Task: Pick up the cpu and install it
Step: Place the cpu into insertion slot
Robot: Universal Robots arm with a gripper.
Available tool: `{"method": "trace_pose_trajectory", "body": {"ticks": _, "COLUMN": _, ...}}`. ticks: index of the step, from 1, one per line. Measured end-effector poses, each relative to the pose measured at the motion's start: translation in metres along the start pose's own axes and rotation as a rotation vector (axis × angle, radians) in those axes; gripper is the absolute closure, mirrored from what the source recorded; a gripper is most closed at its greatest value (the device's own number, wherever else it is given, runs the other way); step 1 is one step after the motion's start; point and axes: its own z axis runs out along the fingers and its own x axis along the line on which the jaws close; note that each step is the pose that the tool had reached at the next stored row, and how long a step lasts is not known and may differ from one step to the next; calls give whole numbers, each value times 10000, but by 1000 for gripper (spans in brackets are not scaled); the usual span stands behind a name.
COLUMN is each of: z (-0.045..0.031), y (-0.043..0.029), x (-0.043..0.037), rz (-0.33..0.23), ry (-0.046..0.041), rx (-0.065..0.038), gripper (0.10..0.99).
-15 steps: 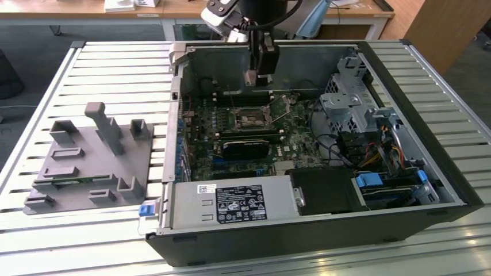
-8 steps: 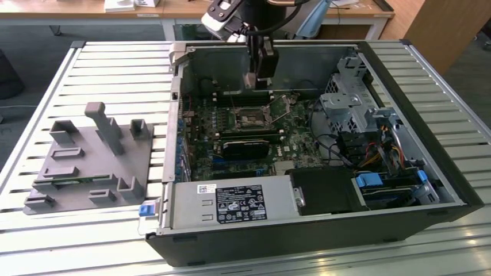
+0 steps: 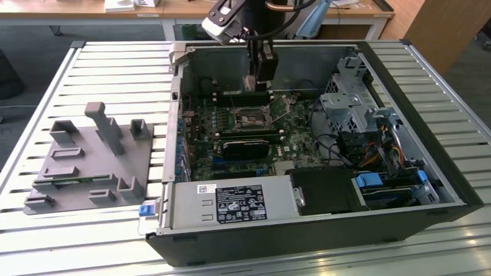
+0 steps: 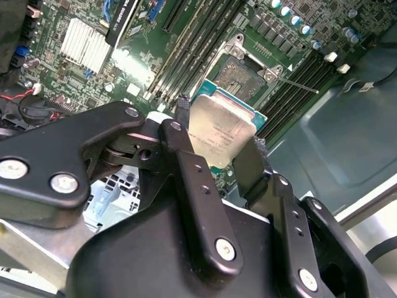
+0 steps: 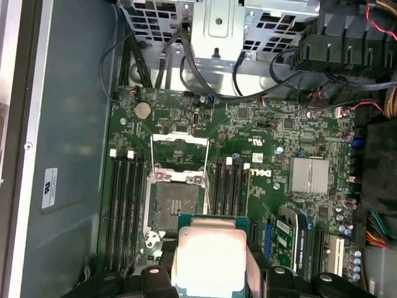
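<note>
My gripper (image 3: 249, 85) hangs inside the open computer case (image 3: 460, 198), a short way above the motherboard (image 3: 238, 149). It is shut on the cpu (image 4: 220, 133), a flat square chip with a silvery top and a thin green rim, held by two opposite edges between the black fingers (image 4: 186, 161). In the first wrist view the cpu (image 5: 208, 261) sits just beside the open socket (image 5: 177, 205), whose metal load plate (image 5: 180, 155) is swung up. In the exterior view the socket (image 3: 251, 121) lies below and slightly nearer than the gripper.
Memory slots (image 5: 124, 205) flank the socket on both sides. A silver heat sink (image 5: 308, 175) and cables (image 5: 205, 81) sit nearby. A drive cage (image 3: 349, 109) and power supply (image 3: 230, 204) fill the case's right and front. A grey fixture (image 3: 84, 161) holds a green stick (image 3: 73, 182).
</note>
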Motion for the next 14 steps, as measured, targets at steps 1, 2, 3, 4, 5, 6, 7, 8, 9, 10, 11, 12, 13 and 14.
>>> {"method": "trace_pose_trajectory", "body": {"ticks": 1, "z": 7, "y": 0, "x": 0, "rz": 0, "ry": 1, "rx": -1, "gripper": 557}}
{"method": "trace_pose_trajectory", "body": {"ticks": 2, "z": 14, "y": -1, "x": 0, "rz": 0, "ry": 1, "rx": 0, "gripper": 557}}
{"method": "trace_pose_trajectory", "body": {"ticks": 3, "z": 22, "y": -1, "x": 0, "rz": 0, "ry": 1, "rx": 0, "gripper": 557}}
{"method": "trace_pose_trajectory", "body": {"ticks": 4, "z": 31, "y": -1, "x": 1, "rz": 0, "ry": 1, "rx": 0, "gripper": 557}}
{"method": "trace_pose_trajectory", "body": {"ticks": 5, "z": 40, "y": -1, "x": 1, "rz": -1, "ry": 0, "rx": 0, "gripper": 557}}
{"method": "trace_pose_trajectory", "body": {"ticks": 6, "z": 52, "y": -2, "x": 2, "rz": -1, "ry": 0, "rx": -2, "gripper": 557}}
{"method": "trace_pose_trajectory", "body": {"ticks": 7, "z": 66, "y": -3, "x": 6, "rz": -1, "ry": -1, "rx": -1, "gripper": 557}}
{"method": "trace_pose_trajectory", "body": {"ticks": 8, "z": 82, "y": -3, "x": 14, "rz": -2, "ry": -3, "rx": 0, "gripper": 557}}
{"method": "trace_pose_trajectory", "body": {"ticks": 9, "z": 100, "y": -3, "x": 26, "rz": -5, "ry": -2, "rx": -1, "gripper": 557}}
{"method": "trace_pose_trajectory", "body": {"ticks": 10, "z": 119, "y": -3, "x": 36, "rz": -6, "ry": 1, "rx": -2, "gripper": 557}}
{"method": "trace_pose_trajectory", "body": {"ticks": 11, "z": 139, "y": -3, "x": 47, "rz": -6, "ry": 1, "rx": -2, "gripper": 557}}
{"method": "trace_pose_trajectory", "body": {"ticks": 12, "z": 156, "y": -3, "x": 59, "rz": -7, "ry": 0, "rx": -2, "gripper": 557}}
{"method": "trace_pose_trajectory", "body": {"ticks": 13, "z": 174, "y": -3, "x": 70, "rz": -7, "ry": 0, "rx": -1, "gripper": 557}}
{"method": "trace_pose_trajectory", "body": {"ticks": 14, "z": 191, "y": -4, "x": 82, "rz": -8, "ry": 0, "rx": -1, "gripper": 557}}
